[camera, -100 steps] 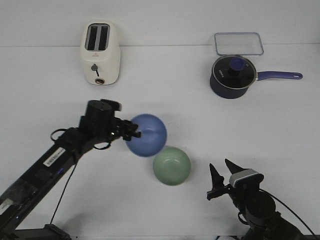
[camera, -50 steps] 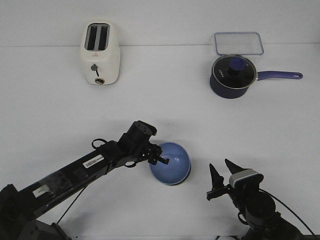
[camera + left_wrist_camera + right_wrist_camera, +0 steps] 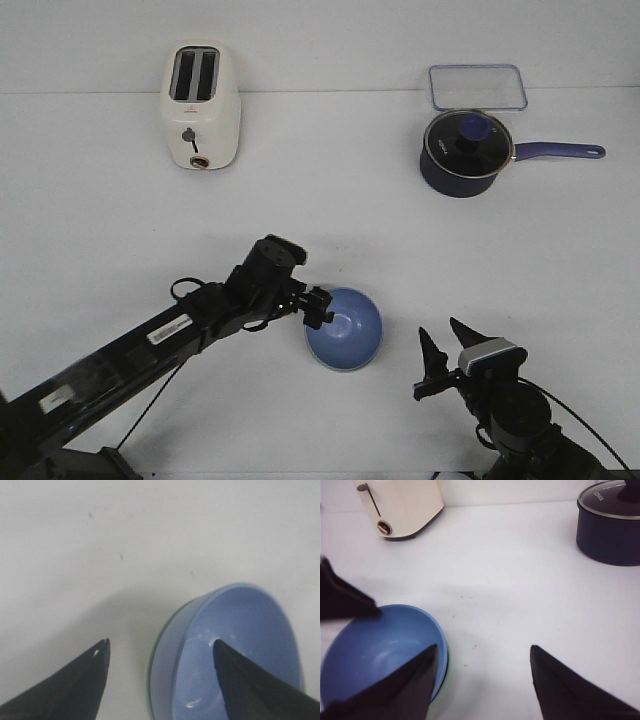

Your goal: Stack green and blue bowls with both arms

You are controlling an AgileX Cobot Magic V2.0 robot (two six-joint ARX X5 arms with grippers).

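Observation:
The blue bowl (image 3: 345, 328) sits nested in the green bowl at the table's front middle. Of the green bowl only a thin rim (image 3: 149, 680) shows under the blue one. My left gripper (image 3: 322, 307) is open at the blue bowl's left rim. In the left wrist view (image 3: 160, 645) one finger is inside the blue bowl (image 3: 240, 645), the other outside, neither pressing the wall. My right gripper (image 3: 443, 335) is open and empty, to the right of the bowls. It also shows in the right wrist view (image 3: 484, 647), beside the blue bowl (image 3: 380, 650).
A cream toaster (image 3: 200, 105) stands at the back left. A dark navy saucepan (image 3: 465, 150) with a lid and long handle stands at the back right, with a clear rectangular lid (image 3: 477, 87) behind it. The toaster (image 3: 402, 505) and saucepan (image 3: 610, 525) also show in the right wrist view.
My left arm carried the blue bowl right and forward and set it into the green bowl, which it now covers. The left arm has since drawn back slightly. The right arm has not moved.

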